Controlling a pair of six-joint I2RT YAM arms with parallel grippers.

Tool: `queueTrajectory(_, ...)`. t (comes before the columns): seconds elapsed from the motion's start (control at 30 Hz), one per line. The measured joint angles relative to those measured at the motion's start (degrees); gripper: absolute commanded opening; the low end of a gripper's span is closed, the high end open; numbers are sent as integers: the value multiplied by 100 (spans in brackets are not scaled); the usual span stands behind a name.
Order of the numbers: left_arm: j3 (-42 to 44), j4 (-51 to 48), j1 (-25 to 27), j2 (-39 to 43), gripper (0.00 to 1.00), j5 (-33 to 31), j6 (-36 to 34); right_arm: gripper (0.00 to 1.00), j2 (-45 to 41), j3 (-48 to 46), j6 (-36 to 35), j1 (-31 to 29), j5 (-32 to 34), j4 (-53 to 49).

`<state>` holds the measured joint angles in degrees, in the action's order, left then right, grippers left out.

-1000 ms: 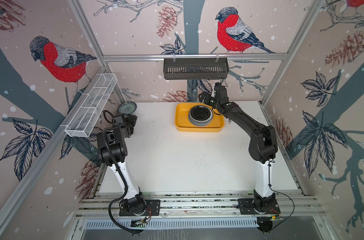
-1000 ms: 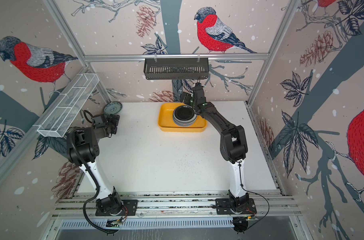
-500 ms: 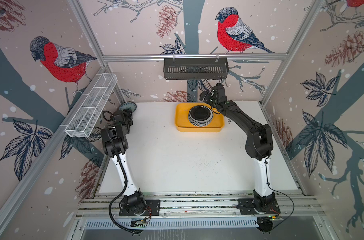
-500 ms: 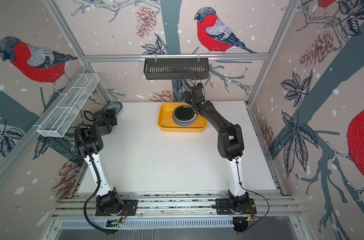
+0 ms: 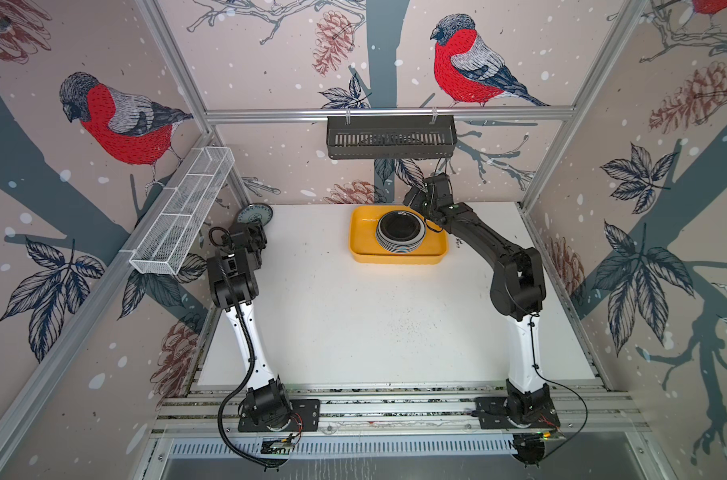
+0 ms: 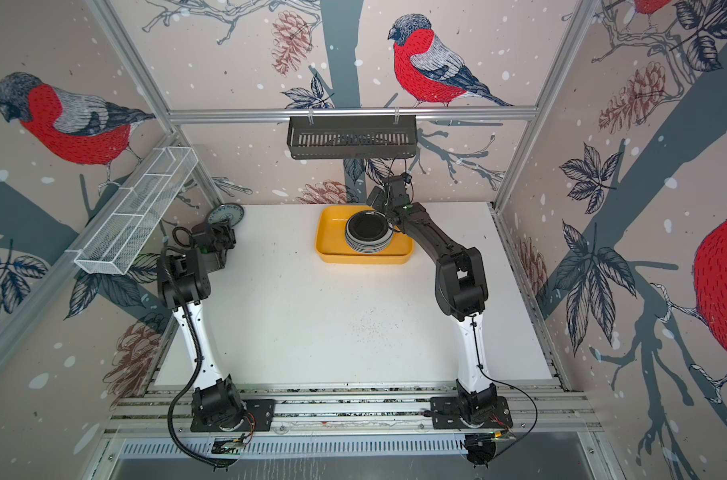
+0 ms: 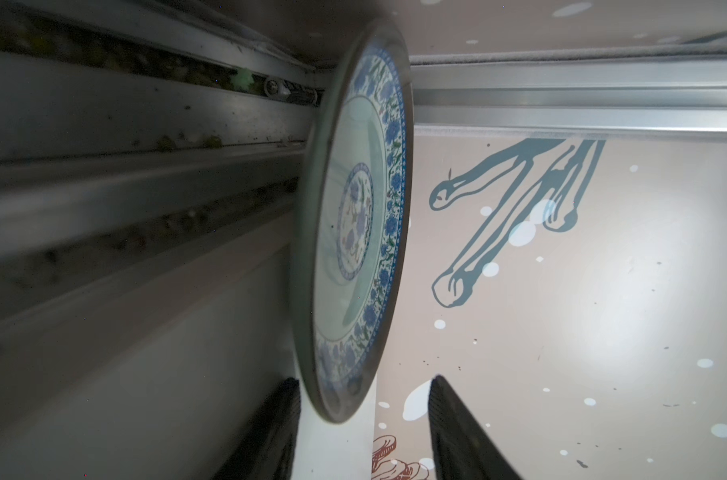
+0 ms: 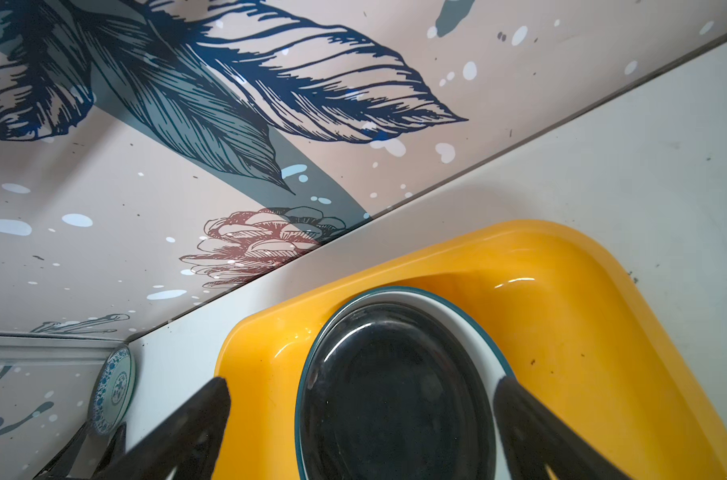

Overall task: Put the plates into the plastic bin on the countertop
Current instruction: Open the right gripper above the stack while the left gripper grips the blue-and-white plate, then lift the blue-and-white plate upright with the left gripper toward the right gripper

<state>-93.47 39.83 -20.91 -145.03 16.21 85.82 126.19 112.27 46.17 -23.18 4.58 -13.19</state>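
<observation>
A small grey-blue plate (image 5: pixel 253 215) (image 6: pixel 225 215) leans on edge in the back left corner of the countertop (image 5: pixel 374 324). My left gripper (image 5: pixel 260 231) (image 7: pixel 363 399) is right at it. In the left wrist view the plate's (image 7: pixel 355 216) lower rim sits between the jaws, close to one finger (image 7: pixel 284 411), with a gap to the other. The yellow plastic bin (image 5: pixel 361 249) (image 8: pixel 561 291) holds a stack of plates (image 5: pixel 400 230) with a black plate (image 8: pixel 395 395) on top. My right gripper (image 5: pixel 415 199) (image 8: pixel 361 386) hovers open over the stack's far side, holding nothing.
A black slotted basket (image 5: pixel 390 141) hangs on the back rail above the bin. A white wire-mesh rack (image 5: pixel 183 216) juts out from the left wall just above my left arm. Aluminium frame rails (image 7: pixel 561 95) run behind the leaning plate.
My left gripper has reached further into the back left corner and narrowed its jaws around the leaning plate's rim. The right gripper stays open over the bin, its arm drawn slightly back.
</observation>
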Motion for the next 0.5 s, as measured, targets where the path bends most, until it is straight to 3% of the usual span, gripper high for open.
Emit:
queueTrajectory(0.3,-319,-127,4,-179,41,-153,116,100,0,-22,15,26,72,-11)
queueTrajectory(0.5,-387,-186,13,-223,25,-273,118,100,-46,-61,20,26,190,-90)
